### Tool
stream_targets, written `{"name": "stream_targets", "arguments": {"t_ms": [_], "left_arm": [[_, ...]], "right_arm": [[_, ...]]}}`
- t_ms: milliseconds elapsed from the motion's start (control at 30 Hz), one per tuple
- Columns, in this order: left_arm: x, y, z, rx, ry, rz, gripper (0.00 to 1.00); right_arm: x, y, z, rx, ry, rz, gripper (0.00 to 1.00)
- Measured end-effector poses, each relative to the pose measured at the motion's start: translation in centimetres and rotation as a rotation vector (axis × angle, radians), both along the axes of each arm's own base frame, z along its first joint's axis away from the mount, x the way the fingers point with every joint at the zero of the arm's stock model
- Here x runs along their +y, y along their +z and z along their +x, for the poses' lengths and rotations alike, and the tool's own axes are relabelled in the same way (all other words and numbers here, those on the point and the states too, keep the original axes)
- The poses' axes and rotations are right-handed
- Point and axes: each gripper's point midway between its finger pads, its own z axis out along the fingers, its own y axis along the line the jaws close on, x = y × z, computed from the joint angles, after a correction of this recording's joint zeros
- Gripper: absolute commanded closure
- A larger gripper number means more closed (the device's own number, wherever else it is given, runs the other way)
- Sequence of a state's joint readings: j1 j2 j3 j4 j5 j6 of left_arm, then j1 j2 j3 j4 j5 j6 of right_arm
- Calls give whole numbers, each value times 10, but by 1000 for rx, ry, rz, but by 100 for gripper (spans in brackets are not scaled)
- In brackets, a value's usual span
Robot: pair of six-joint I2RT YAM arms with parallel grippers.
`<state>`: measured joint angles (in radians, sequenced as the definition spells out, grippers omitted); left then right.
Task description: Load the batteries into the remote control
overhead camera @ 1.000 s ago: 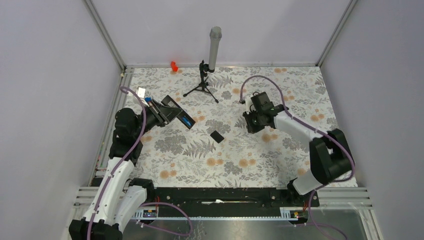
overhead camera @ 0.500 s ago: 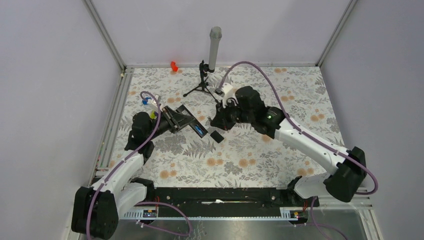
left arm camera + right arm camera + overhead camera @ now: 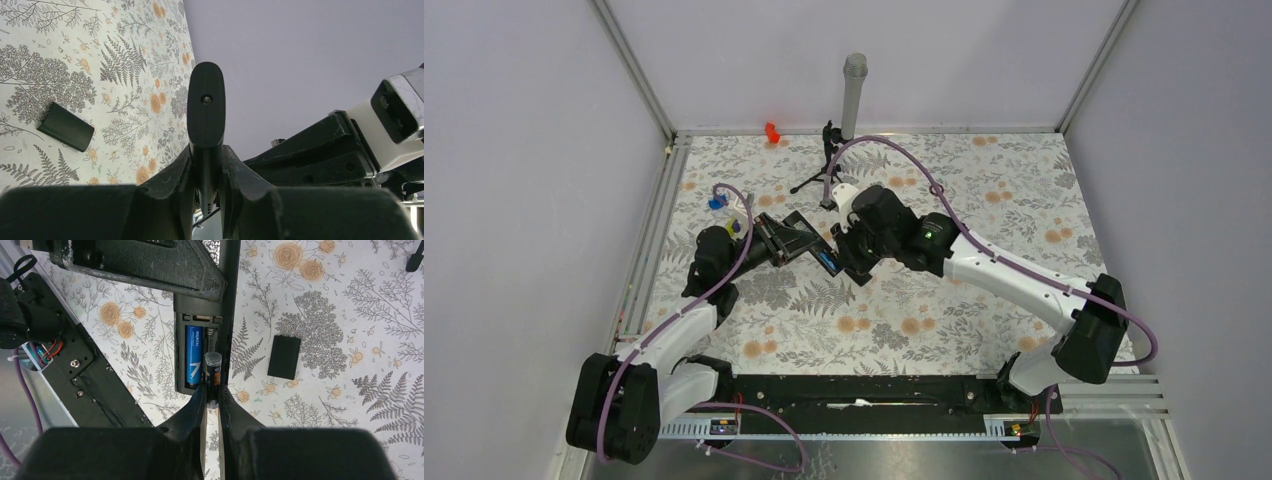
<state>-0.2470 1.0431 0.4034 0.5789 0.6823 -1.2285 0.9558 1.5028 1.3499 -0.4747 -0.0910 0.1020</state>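
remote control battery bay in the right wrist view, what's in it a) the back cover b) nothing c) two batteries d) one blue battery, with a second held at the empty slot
d: one blue battery lies in the open bay of the remote control, and the right gripper holds a second battery at the empty slot beside it.

My left gripper (image 3: 205,161) hangs left of centre over the counter (image 3: 984,190), with the remote control (image 3: 205,105) between its fingers, reaching right towards my right gripper (image 3: 212,391). The first battery (image 3: 194,356) lies in the remote's compartment; the second battery (image 3: 212,367), between my right gripper's fingers, sits just beside it, on the side nearer the back cover (image 3: 284,357). That cover lies on the counter near the remote, apart from it; the tripod stand (image 3: 828,168) stands behind both grippers.
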Motion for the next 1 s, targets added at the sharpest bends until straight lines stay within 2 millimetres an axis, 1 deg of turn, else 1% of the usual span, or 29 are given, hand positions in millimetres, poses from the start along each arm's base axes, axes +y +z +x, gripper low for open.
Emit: {"name": "stream_targets", "arguments": {"t_ms": [333,533,767,833,867,900,1000], "left_arm": [[0,-2,0,8,-3,2,100],[-1,-6,1,16,-7,7,100],[-1,-6,1,15,-8,7,100],[-2,-5,0,15,-15,6,100],[-2,-5,-1,14,-17,5,100],[-2,-5,-1,12,-18,5,100],[-2,-4,-1,9,-20,3,100]], "right_arm": [[4,-3,-1,-30,24,-25,78],[7,-7,1,-33,29,-29,65],[9,-6,2,-41,27,-23,60],[10,-4,4,-46,22,-15,57],[11,-3,5,-49,19,-10,55],[12,-2,6,-52,12,-4,50],[15,5,8,-62,-8,24,32]]}}
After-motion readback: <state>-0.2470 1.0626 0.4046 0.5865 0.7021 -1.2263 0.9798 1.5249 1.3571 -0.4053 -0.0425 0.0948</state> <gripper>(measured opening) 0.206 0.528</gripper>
